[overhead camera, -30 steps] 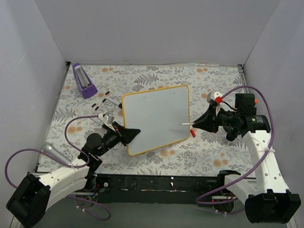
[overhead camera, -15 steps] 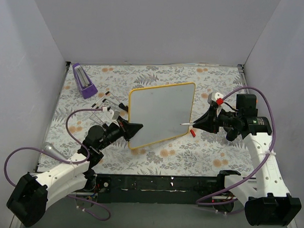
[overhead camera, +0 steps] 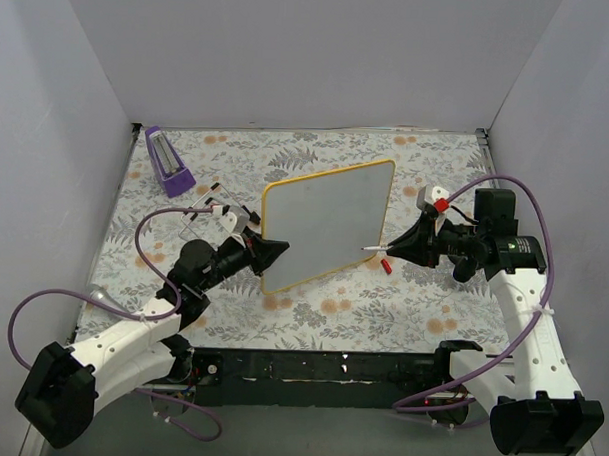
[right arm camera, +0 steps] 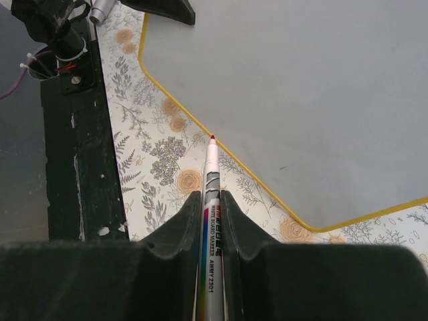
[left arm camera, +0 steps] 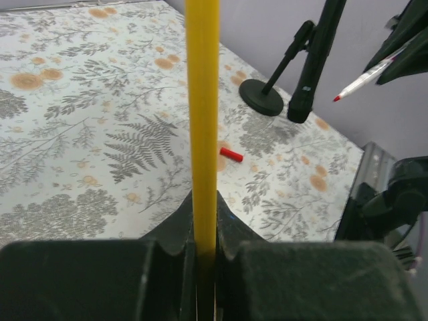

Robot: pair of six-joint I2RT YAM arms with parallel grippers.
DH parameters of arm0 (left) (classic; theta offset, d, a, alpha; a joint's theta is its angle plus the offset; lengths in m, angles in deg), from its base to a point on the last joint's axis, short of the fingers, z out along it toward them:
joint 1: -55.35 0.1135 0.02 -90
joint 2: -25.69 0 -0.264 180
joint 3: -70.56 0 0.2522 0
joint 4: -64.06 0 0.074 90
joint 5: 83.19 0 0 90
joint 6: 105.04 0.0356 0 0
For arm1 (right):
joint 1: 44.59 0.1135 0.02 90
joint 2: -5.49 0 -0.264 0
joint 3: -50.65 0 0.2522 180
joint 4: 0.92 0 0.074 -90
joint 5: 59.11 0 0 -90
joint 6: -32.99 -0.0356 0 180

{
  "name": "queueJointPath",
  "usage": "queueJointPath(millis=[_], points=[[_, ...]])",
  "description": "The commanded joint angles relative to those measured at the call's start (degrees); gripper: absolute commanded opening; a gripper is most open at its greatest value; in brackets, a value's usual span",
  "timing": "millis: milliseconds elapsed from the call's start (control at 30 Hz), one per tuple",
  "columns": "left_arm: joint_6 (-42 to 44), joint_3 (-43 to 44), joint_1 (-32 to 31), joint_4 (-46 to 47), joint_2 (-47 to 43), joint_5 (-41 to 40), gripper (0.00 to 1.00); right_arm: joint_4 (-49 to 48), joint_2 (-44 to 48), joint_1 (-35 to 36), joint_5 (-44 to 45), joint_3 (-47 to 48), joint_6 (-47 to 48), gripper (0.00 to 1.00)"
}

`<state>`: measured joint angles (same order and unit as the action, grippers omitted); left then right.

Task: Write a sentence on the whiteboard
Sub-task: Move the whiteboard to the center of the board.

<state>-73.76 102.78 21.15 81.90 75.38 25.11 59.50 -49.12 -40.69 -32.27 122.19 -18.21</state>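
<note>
The whiteboard [overhead camera: 330, 221], white with a thin yellow frame, stands tilted up off the table, its face turned toward the right arm. My left gripper [overhead camera: 269, 255] is shut on its lower left edge. In the left wrist view the frame [left arm camera: 202, 100] runs edge-on between the jaws of the left gripper [left arm camera: 204, 227]. My right gripper [overhead camera: 399, 246] is shut on a whiteboard marker [right arm camera: 211, 194]. Its red tip [overhead camera: 364, 249] hangs just off the board's lower right edge. The board face [right arm camera: 301, 100] is blank; no sentence shows.
A red marker cap [overhead camera: 386, 263] lies on the floral table below the marker, also seen as cap [left arm camera: 231, 155]. A purple block [overhead camera: 168, 161] sits at the back left. A thin metal frame [overhead camera: 210, 200] lies behind the left gripper. White walls enclose three sides.
The left gripper has raised the already tilted whiteboard a little and turned it slightly. The right arm with the marker has barely moved.
</note>
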Motion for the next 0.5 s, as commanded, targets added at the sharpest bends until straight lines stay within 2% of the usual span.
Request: queueJointPath(millis=[0,167,267,300,333,467], points=[[4.05,1.67,0.45,-0.57,0.14,0.50,0.00,0.72,1.70,0.23,-0.74,0.85,0.22,0.01],[3.18,0.53,0.53,-1.80,-2.93,0.24,0.00,1.07,2.05,0.23,-0.30,0.84,0.39,0.01],[1.16,0.00,0.53,-1.71,-4.42,-0.55,0.06,1.16,1.79,0.23,-0.56,1.11,0.48,0.01],[-0.15,-0.61,0.53,-1.54,-4.86,-0.64,0.05,1.25,1.70,0.23,-0.74,1.19,0.57,0.01],[-0.86,-1.05,0.53,-1.19,-5.22,-0.81,0.00,1.42,1.44,0.32,-0.83,1.54,0.74,0.01],[-5.61,-4.91,0.53,3.37,-7.94,-1.60,0.00,2.30,0.38,0.58,-0.83,3.30,1.80,0.01]])
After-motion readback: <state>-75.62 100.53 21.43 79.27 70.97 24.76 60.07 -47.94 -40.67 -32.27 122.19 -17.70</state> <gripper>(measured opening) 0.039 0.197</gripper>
